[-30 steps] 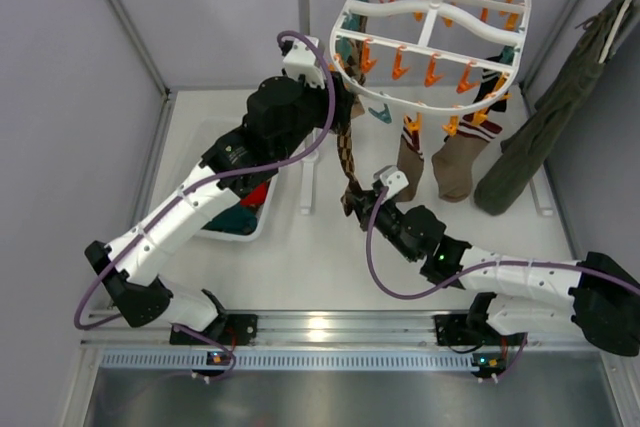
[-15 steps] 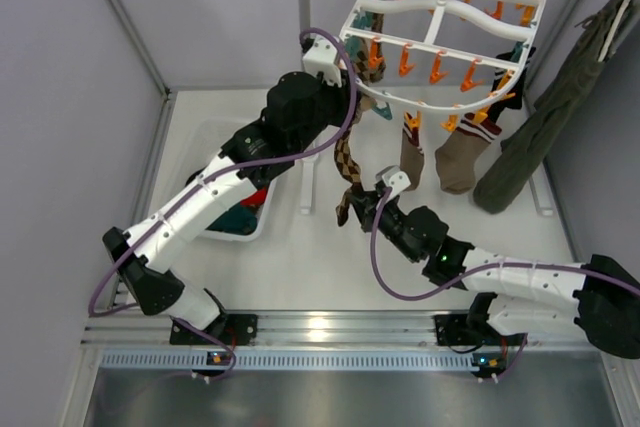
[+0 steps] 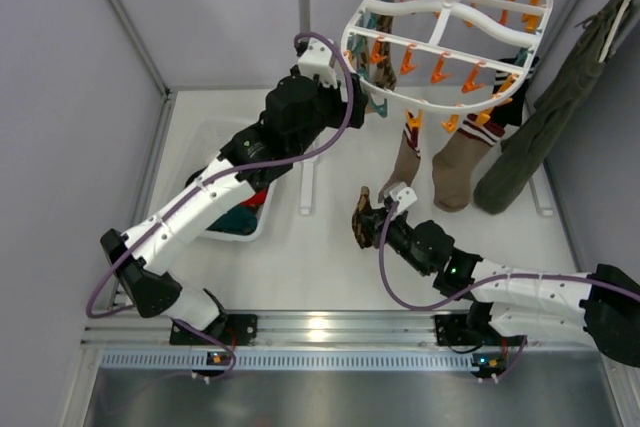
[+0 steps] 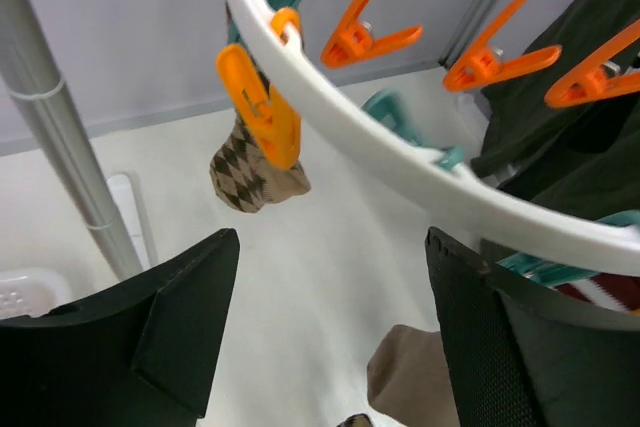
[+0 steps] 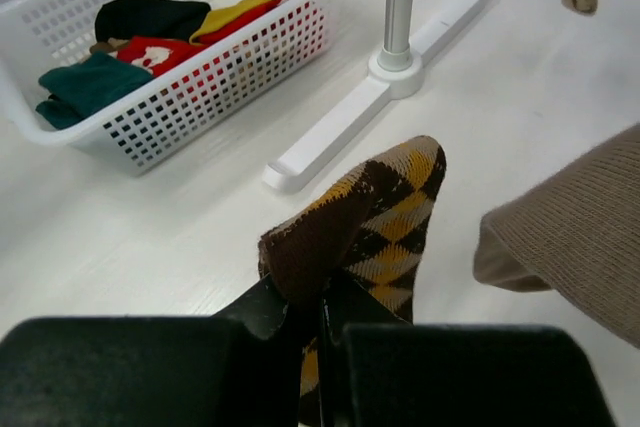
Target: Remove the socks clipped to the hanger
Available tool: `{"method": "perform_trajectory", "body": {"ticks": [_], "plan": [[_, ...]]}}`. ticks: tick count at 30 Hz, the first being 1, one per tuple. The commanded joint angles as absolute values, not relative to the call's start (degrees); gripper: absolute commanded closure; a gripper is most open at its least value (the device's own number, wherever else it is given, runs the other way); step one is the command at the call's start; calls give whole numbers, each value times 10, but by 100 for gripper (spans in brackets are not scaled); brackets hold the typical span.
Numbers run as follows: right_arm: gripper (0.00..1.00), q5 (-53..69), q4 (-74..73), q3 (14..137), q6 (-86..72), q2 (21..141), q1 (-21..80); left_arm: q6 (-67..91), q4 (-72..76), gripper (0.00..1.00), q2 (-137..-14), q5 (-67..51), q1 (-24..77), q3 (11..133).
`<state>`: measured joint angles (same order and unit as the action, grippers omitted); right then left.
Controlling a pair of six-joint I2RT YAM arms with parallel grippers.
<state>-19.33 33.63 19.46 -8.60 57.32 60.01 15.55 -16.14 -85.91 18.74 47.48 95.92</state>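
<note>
No readable text, labels, brands or numbers appear in any view.

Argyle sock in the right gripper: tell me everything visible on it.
The argyle sock is soft knit, dark brown with tan-yellow diamonds. The right gripper is shut on it, and its bunched, folded end sticks out past the fingertips. In the top view it sits low over the white table, clear of the hanger, with no clip on it. It is held clear of the table.
</note>
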Motion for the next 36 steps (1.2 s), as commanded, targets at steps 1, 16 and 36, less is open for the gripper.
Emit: {"method": "perform_trajectory", "body": {"ticks": [1,16,36], "plan": [[100,-181,339,207,-98,548,613,165,-131,19,-817,230,478,933],[100,-29,269,374,-63,612,613,284,-299,1,-550,548,455,710],[30,4,65,1015,-26,1138,606,284,-552,1,-374,589,432,749]]}}
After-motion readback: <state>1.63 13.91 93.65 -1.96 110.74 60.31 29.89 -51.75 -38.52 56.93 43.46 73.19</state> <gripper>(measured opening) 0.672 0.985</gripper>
